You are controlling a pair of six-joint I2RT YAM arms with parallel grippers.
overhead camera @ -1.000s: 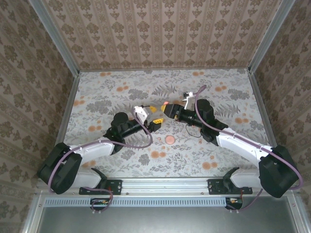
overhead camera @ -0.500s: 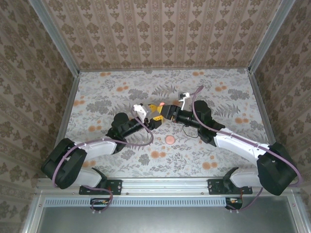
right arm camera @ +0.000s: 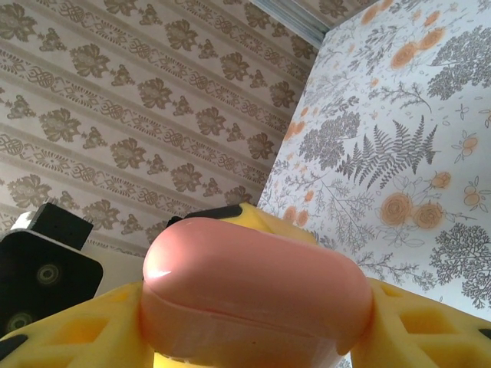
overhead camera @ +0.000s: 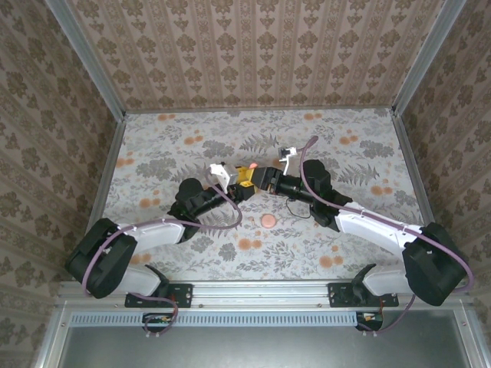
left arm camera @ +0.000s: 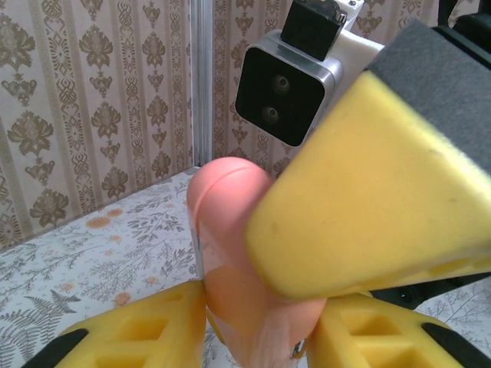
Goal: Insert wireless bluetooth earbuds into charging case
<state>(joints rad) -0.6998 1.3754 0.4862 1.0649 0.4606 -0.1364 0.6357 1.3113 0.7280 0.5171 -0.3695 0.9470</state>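
Observation:
The coral-pink charging case (overhead camera: 251, 166) hangs above the middle of the table with both grippers on it. It sits between the yellow fingers of my right gripper (right arm camera: 253, 326), which is shut on it; the charging case (right arm camera: 253, 291) shows a closed seam line. From the other side, my left gripper (left arm camera: 257, 333) presses its two yellow fingers against the lower sides of the charging case (left arm camera: 226, 230). One right finger (left arm camera: 368, 192) crosses in front of it. In the top view my left gripper (overhead camera: 242, 181) and right gripper (overhead camera: 258, 175) meet tip to tip. The earbuds are hidden.
A flat round pink disc (overhead camera: 268, 221) lies on the floral table (overhead camera: 192, 146) just in front of the two grippers. Patterned walls enclose the table at the back and sides. A thin black wire (overhead camera: 307, 212) trails under the right arm.
My left gripper has narrowed its jaws onto the case. The right gripper has shifted slightly left, still holding the case.

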